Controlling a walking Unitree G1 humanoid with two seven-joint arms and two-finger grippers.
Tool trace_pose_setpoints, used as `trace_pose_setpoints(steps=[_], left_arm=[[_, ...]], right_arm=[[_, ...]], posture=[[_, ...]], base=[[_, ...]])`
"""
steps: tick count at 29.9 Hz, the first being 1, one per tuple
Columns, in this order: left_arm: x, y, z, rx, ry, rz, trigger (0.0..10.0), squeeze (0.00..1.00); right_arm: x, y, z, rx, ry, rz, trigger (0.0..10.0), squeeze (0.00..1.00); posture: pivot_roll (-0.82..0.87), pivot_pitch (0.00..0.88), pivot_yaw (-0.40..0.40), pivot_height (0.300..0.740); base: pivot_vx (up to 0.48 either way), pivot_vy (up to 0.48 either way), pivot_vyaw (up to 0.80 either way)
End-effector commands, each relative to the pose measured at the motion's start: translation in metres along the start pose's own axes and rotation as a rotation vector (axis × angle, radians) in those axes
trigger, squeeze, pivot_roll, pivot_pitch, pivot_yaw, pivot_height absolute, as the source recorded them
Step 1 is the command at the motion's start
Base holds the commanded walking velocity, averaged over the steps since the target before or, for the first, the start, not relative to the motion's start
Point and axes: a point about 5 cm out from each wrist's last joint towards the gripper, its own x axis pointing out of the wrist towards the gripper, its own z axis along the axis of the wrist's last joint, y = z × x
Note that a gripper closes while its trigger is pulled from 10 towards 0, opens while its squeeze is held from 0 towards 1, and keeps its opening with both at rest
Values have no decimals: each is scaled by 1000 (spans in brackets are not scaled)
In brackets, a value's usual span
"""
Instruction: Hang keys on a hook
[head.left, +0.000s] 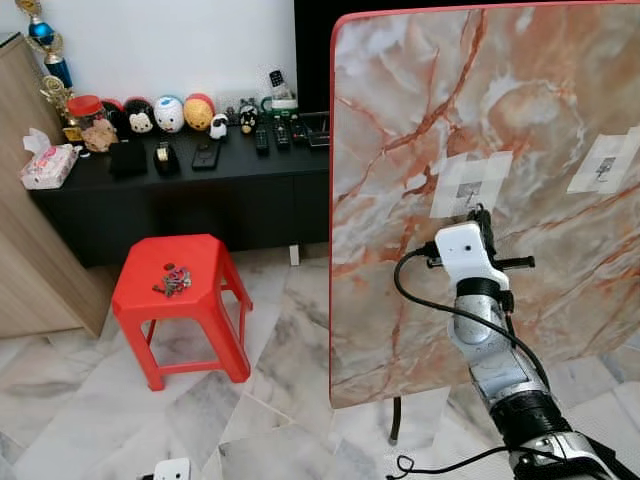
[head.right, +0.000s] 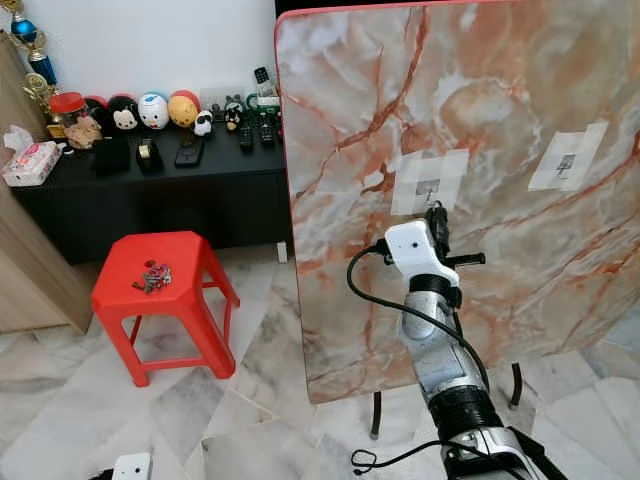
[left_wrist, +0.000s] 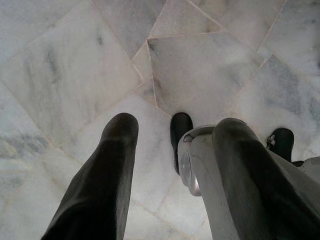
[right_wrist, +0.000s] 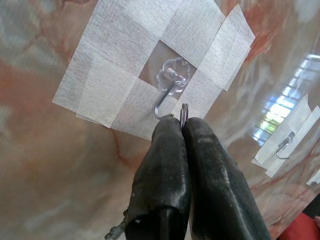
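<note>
The right gripper (right_wrist: 182, 122) is raised against an upright marble-patterned tabletop (head.left: 520, 120), its two black fingers pressed together on a thin metal key ring (right_wrist: 184, 110) whose tip pokes out just beside the curved end of a clear plastic hook (right_wrist: 169, 87). That hook is taped to the board with white tape (right_wrist: 120, 75); a second taped hook (head.left: 606, 163) sits further right. To the left, a small heap of keys (head.left: 172, 280) lies on a red plastic stool (head.left: 215, 300). The left gripper (left_wrist: 170, 135) hangs over the marble floor (left_wrist: 75, 65), fingers spread apart.
</note>
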Motion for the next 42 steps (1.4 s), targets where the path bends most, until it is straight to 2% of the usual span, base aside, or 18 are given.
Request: trace_pose_setpoints(steps=[1, 23, 42], left_arm=[[0, -1, 0, -7, 7, 6, 10000, 0], [0, -1, 0, -19, 4, 14, 10000, 0], [0, -2, 0, -22, 3, 14, 10000, 0]], right_arm=[[4, -1, 4, -5, -18, -8, 10000, 0], [9, -2, 4, -22, -22, 0, 10000, 0], [9, 6, 7, -82, -55, 48, 10000, 0]], posture=[[-85, 0, -24, 740], [-75, 0, -29, 740], [-74, 0, -35, 740]], base=[[0, 0, 0], [0, 0, 0], [0, 0, 0]])
